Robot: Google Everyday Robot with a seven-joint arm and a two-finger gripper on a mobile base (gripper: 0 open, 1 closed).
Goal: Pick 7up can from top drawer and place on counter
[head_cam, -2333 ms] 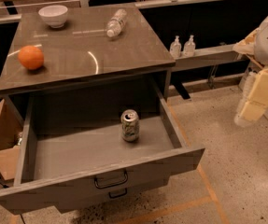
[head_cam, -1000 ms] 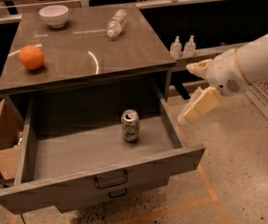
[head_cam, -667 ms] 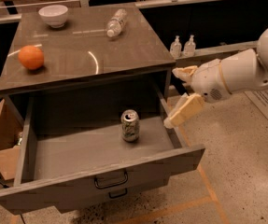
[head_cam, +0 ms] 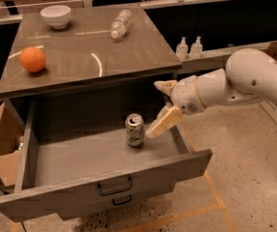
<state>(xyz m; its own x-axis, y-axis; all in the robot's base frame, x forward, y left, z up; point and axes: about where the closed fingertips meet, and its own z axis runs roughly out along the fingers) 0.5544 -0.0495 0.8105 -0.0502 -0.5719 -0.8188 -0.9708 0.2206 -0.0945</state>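
The 7up can [head_cam: 134, 130] stands upright on the floor of the open top drawer [head_cam: 104, 185], right of the middle. My gripper [head_cam: 154, 109] reaches in from the right on a white arm, over the drawer's right side. It is open, with one finger [head_cam: 165, 123] just right of the can and the other finger [head_cam: 165, 86] higher, near the counter's front edge. It does not touch the can. The counter [head_cam: 90, 47] lies above and behind the drawer.
On the counter sit an orange [head_cam: 32, 59] at the left, a white bowl [head_cam: 56, 16] at the back and a clear plastic bottle [head_cam: 120, 23] lying on its side. Two pump bottles [head_cam: 188, 47] stand on a ledge to the right. A cardboard box [head_cam: 0, 144] stands left of the drawer.
My arm has swung in from the far right to the left and down. The gripper now sits over the drawer right beside the can. The can has not moved.
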